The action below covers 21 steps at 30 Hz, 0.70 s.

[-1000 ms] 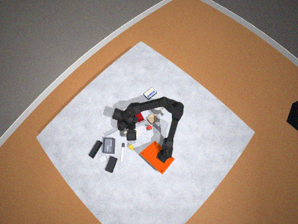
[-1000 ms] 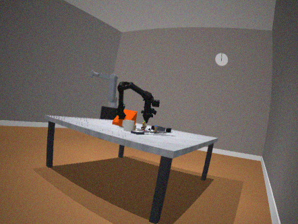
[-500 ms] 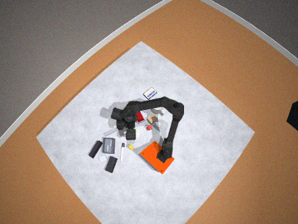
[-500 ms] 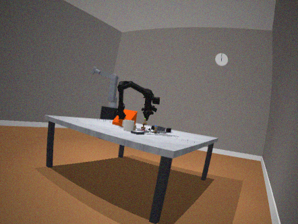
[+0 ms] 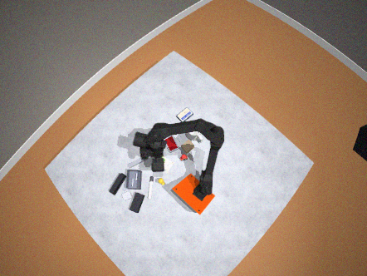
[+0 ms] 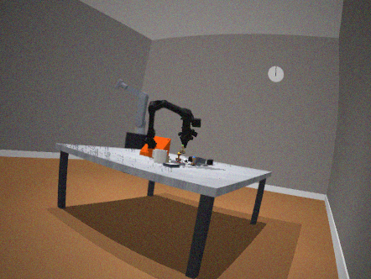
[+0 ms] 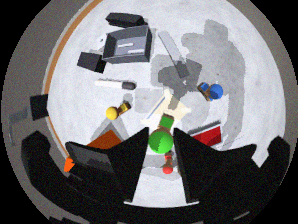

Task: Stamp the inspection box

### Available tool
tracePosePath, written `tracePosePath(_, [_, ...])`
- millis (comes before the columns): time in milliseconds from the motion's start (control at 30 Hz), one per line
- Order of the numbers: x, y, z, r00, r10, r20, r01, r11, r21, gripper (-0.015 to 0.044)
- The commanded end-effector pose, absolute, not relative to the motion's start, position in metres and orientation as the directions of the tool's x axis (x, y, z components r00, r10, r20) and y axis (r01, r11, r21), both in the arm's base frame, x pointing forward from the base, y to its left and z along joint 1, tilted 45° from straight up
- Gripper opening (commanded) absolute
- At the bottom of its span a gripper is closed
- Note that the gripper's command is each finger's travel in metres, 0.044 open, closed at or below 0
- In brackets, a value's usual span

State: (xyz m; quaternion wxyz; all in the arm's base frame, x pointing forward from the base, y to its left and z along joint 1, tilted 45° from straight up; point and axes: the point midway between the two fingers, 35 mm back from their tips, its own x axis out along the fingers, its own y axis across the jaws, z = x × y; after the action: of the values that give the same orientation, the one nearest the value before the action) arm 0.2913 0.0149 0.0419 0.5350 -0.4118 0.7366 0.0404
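- I'm seeing my black six-joint arm [image 5: 212,158] [image 6: 172,106] arching up and over from its dark base [image 5: 201,194] [image 6: 150,141].
- Its upper link is standing nearly upright in the exterior view, with the elbow [image 5: 216,134] [image 6: 158,103] bending high.
- The black forearm [image 5: 178,126] [image 6: 175,108] is reaching across and sloping downward toward the jointed black wrist [image 5: 153,139] [image 6: 186,123].
- That wrist is hanging below the forearm, aiming my black parallel-jaw gripper [image 6: 184,144] [image 7: 161,131] downward.
- I'm gripping with its tapered black fingers closing partway, something sitting between them.
- From the top, the wrist is hiding the fingertips from me.
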Motion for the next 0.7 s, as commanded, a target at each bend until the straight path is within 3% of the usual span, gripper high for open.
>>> tracePosePath(0, [0.302, 0.025, 0.035, -0.089, -0.560, -0.824, -0.647, 0.661, -0.379, 0.0000])
tracePosePath(667, [0.354, 0.075, -0.021, -0.084, -0.557, -0.827, -0.641, 0.665, -0.382, 0.0000])
